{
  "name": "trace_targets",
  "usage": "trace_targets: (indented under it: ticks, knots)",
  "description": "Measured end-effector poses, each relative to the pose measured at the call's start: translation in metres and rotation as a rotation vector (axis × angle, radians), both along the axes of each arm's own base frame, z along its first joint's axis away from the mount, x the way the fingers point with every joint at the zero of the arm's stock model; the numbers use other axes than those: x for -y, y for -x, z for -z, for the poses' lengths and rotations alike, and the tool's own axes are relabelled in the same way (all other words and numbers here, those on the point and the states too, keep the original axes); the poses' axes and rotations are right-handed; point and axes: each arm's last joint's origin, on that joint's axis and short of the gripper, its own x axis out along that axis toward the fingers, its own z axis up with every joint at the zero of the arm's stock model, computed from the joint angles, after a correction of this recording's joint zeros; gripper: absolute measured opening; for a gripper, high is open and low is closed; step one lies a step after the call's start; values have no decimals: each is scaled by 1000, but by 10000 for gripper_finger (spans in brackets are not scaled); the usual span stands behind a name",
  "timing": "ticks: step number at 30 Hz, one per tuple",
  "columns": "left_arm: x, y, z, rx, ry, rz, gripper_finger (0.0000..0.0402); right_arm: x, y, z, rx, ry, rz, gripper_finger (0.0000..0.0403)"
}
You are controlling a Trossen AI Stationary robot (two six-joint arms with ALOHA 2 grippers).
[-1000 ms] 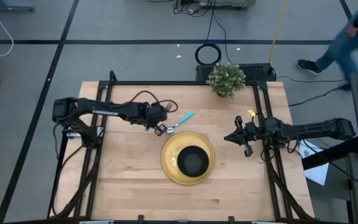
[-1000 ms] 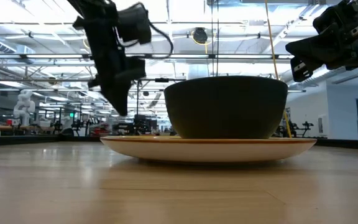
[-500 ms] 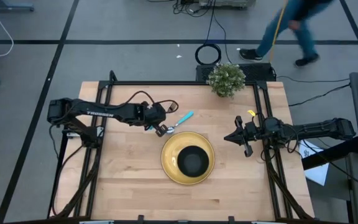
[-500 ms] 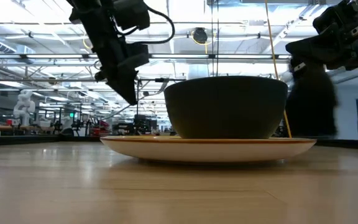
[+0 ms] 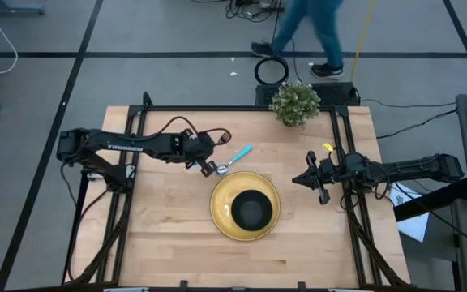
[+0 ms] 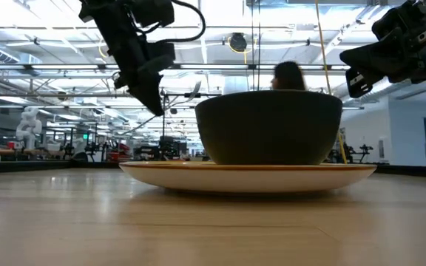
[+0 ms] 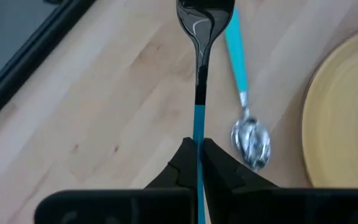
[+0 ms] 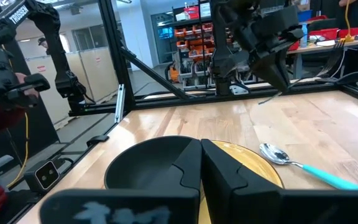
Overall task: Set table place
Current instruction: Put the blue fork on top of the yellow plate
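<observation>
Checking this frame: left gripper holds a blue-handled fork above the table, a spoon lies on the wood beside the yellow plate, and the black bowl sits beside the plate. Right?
Not quite. The black bowl sits on the yellow plate, not beside it; the high view shows it. The rest holds: the left gripper holds the blue-handled fork above the table, and the spoon lies beside the plate.

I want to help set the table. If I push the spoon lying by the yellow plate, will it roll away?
Probably not: the spoon lies flat on the table, so it would likely slide or spin. Its thin handle looks stiff and light. The shiny metal end might feel slippery.
</observation>
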Motion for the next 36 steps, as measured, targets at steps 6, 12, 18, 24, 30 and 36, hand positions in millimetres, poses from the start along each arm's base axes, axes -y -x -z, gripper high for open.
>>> trace_targets:
  ticks: [6, 12, 18, 24, 30, 36]
  knots:
    - [5, 12, -26, 71, -53, 101, 5, 0, 0, 0, -1, 0, 0, 0]
    - [18, 36, -68, 248, -115, 201, 5, 0, 0, 1, -4, 0, 0, 0]
    - [29, 73, -103, 384, -178, 200, 5, 0, -1, 1, -5, 3, 0, 0]
    - [35, 101, -120, 456, -220, 181, 5, 0, -1, 0, 3, 3, 0, 0]
    - [37, 106, -123, 469, -228, 182, 5, 0, 0, -1, 14, 3, 0, 0]
    - [41, 106, -123, 442, -271, 253, 5, 0, 0, -1, 16, 2, 0, 0]
